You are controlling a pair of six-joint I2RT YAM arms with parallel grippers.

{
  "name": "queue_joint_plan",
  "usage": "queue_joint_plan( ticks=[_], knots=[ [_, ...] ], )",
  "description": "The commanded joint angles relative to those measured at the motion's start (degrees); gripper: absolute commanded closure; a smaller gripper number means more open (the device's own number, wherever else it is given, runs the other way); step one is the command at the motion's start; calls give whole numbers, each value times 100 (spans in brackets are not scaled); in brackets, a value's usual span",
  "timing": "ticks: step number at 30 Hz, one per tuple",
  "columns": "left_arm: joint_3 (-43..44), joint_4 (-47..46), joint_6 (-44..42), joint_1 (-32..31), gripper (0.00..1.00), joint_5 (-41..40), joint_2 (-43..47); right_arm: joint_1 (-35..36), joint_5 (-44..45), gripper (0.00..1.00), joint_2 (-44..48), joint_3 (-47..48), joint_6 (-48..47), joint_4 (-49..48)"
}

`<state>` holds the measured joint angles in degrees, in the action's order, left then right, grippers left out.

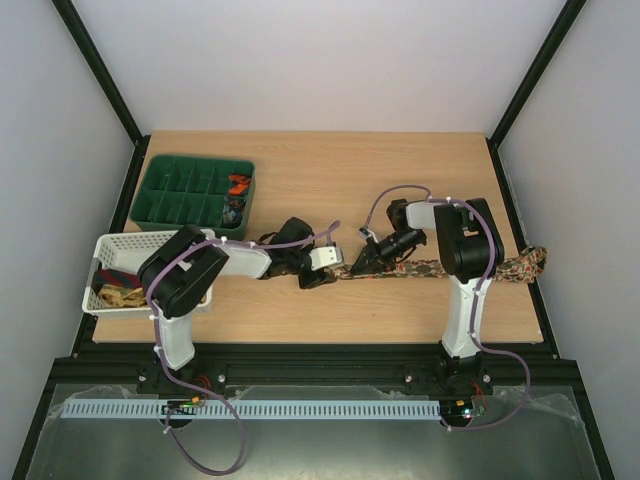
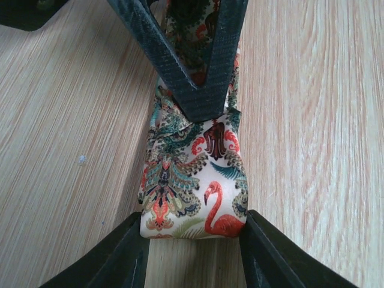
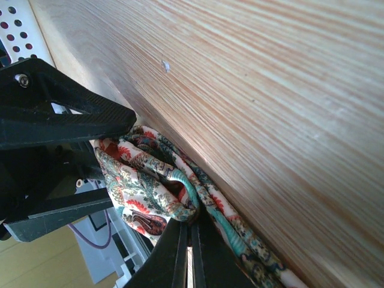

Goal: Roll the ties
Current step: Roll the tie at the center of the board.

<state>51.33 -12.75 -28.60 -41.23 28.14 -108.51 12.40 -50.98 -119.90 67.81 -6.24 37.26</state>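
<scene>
Looking down from above, where did the floral tie (image 1: 415,268) lie? Mia asked.

Flat across the table (image 1: 350,180), Tom said, running from the right edge of the frame toward the centre, where both arms met over its near end.

And the left gripper (image 1: 325,268)?

In its wrist view its fingers (image 2: 120,258) stood at the bottom of the frame, one on each side of the tie's folded end. The cloth filled the gap and touched both, so the pincer was gripping the tie by its edges.

What about the right gripper (image 1: 362,258)?

Closed, its two fingers drawn together into a point. That point came down from the top of the left wrist view and pressed on the tie just above the fold. In its own view the bunched cloth sat right at the tips; I couldn't tell whether a fold was nipped between them.

Anything else on the table?

A green divided tray (image 1: 196,158) at upper left held an orange-red coil (image 1: 238,183). Below it, at the left edge, a white basket (image 1: 125,240) held a gold-patterned tie (image 1: 120,297).
</scene>
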Motion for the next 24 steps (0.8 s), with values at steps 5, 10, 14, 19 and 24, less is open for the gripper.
queue_joint_plan(
  ticks=[5, 10, 14, 19, 24],
  knots=[
    [246, -92, 8, -175, 59, 381, 200, -36, 1083, 99, -245, -216, -64, -75],
    [464, -312, 359, -309, 59, 273, 22, -30, 1047, 99, -263, -219, -48, -82],
    [621, -403, 486, -339, 60, 162, -171, -33, 1022, 99, -248, -233, -70, -61],
    [757, -383, 412, -363, 60, 79, -451, -28, 981, 99, -267, -206, -70, -42],
    [823, -181, 241, -427, 60, -36, -661, -34, 898, 99, -263, -181, -62, -34]
  ],
)
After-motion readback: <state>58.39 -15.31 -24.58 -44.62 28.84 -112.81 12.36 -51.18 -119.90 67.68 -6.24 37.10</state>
